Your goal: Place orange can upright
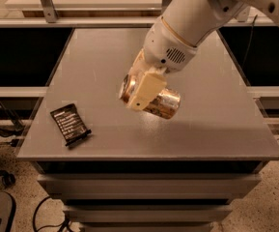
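Note:
The orange can (162, 104) is a shiny copper-orange drink can. It is held on its side, tilted, a little above the grey table (105, 62). Its silver top faces left. My gripper (145, 91) comes down from the upper right on a white arm and is shut on the can, with a cream finger (145, 89) across the can's front. The other finger is behind the can.
A flat black snack packet (70, 124) lies near the table's front left corner. The table's front edge runs well in front of the can. A shelf rail and a second surface stand behind the table.

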`<state>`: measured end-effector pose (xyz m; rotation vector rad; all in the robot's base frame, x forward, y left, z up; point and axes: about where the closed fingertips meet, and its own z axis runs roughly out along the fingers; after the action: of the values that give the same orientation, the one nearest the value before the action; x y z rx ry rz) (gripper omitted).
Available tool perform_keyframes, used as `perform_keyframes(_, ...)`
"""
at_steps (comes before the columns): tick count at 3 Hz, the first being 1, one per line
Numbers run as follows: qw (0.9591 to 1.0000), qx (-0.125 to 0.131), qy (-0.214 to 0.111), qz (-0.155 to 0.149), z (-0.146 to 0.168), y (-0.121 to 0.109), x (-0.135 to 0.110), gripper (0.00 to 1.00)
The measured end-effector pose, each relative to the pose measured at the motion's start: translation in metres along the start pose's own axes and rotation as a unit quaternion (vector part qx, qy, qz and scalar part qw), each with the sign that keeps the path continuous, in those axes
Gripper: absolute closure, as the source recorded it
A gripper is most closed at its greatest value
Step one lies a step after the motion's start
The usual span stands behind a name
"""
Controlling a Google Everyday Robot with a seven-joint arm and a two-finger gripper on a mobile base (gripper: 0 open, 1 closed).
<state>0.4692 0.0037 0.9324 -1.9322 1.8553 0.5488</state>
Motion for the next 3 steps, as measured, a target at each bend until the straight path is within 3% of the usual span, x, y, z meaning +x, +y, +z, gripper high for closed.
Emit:
perform_keyframes(1,0.9993,0.030,-0.009,0.019,0.002,-0.005,-0.005,1.00)
perform_keyframes(2,0.9950,0.082,-0.034,0.044,0.001,-0.017,-0.014,1.00)
perform_keyframes(3,0.9889,0.118,-0.067,0.060,0.000,-0.030,-0.020,1.00)
